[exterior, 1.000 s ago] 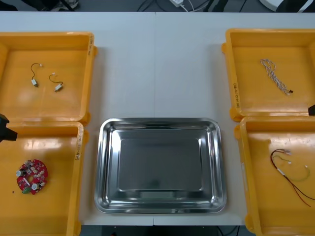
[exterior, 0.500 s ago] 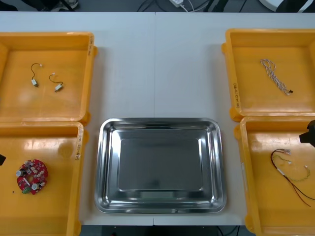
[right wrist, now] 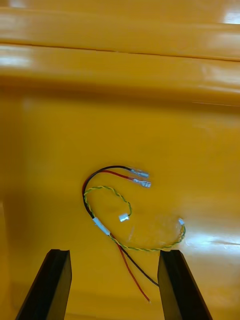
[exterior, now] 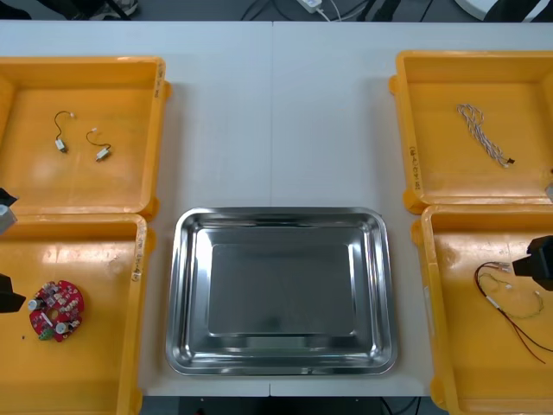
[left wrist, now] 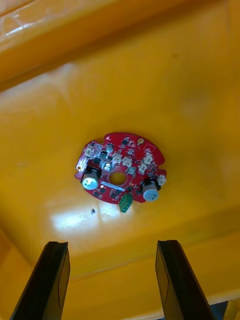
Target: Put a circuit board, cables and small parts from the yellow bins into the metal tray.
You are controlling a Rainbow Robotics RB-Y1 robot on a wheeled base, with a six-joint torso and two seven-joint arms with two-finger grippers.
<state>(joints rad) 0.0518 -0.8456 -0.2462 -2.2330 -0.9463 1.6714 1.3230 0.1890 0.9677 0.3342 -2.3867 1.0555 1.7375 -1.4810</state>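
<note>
A round red circuit board (exterior: 56, 309) lies in the near left yellow bin (exterior: 99, 259). My left gripper (exterior: 8, 295) hangs at that bin's left edge, just left of the board. In the left wrist view the left gripper (left wrist: 111, 245) is open and the board (left wrist: 120, 172) lies flat beyond its fingers, untouched. A red and yellow cable (exterior: 508, 300) lies in the near right yellow bin (exterior: 458, 354). My right gripper (exterior: 538, 259) hovers over it; in the right wrist view the right gripper (right wrist: 114, 252) is open, with the cable (right wrist: 125, 210) just ahead of the fingers.
The bare shiny metal tray (exterior: 185, 294) sits between the bins at the table's near middle. The far left bin (exterior: 121, 95) holds two small metal parts (exterior: 82, 143) with short wires. A twisted white cable (exterior: 484, 136) lies in the far right bin (exterior: 432, 95).
Both grippers have moved from the far bins' near edges toward the robot, the left now beside the circuit board, the right over the red and yellow cable. No object has moved.
</note>
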